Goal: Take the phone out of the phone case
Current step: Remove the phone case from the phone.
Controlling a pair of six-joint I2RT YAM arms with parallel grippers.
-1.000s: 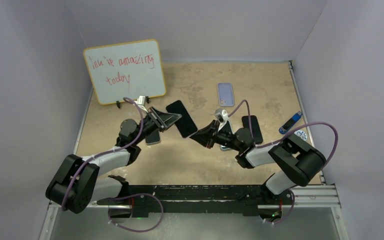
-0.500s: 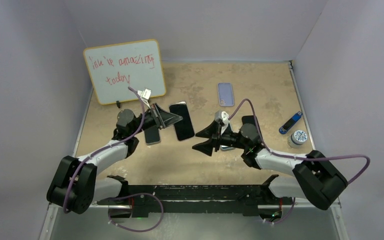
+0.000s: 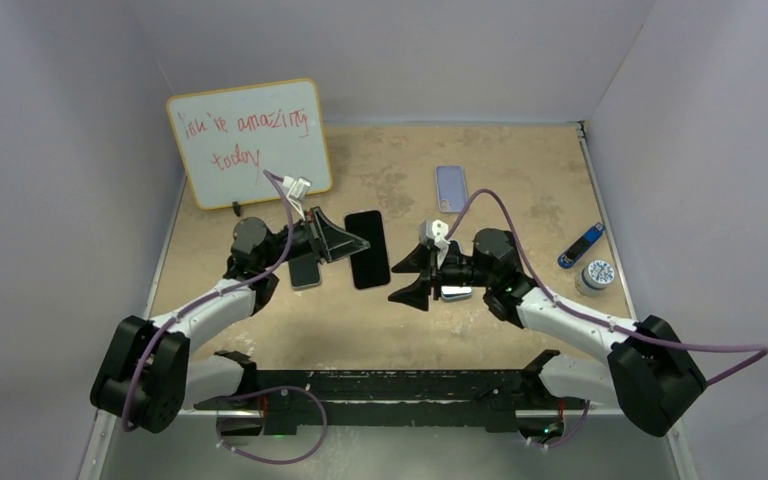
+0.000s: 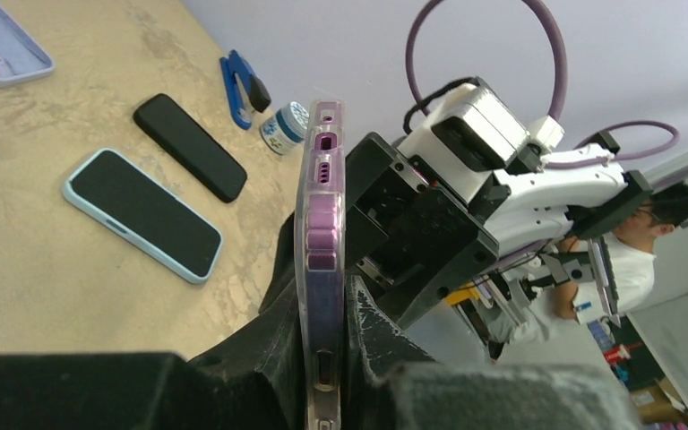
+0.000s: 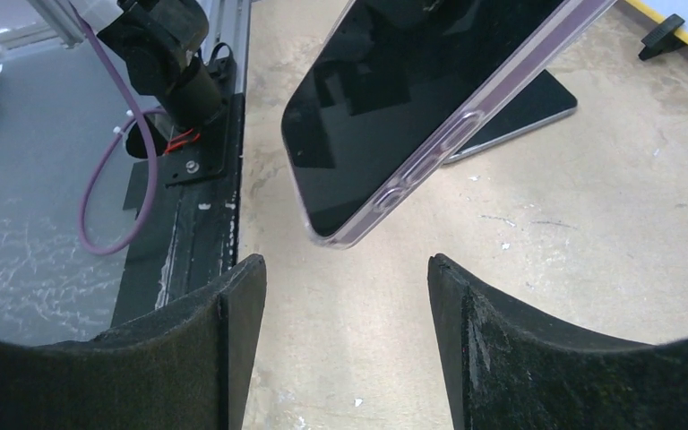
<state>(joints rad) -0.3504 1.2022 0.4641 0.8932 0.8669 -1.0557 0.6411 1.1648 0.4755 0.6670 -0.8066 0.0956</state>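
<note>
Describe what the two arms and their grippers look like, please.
The left arm and right arm have white shells between bulky black joints. A purple cable loops along each. The left gripper and right gripper have black, wedge-shaped fingers, with a small white camera block behind them.

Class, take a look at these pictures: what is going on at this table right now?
The left gripper is shut on the phone in its clear case, holding it off the table. The right gripper stands open, facing it without touching. The phone is not yet out of the case.
</note>
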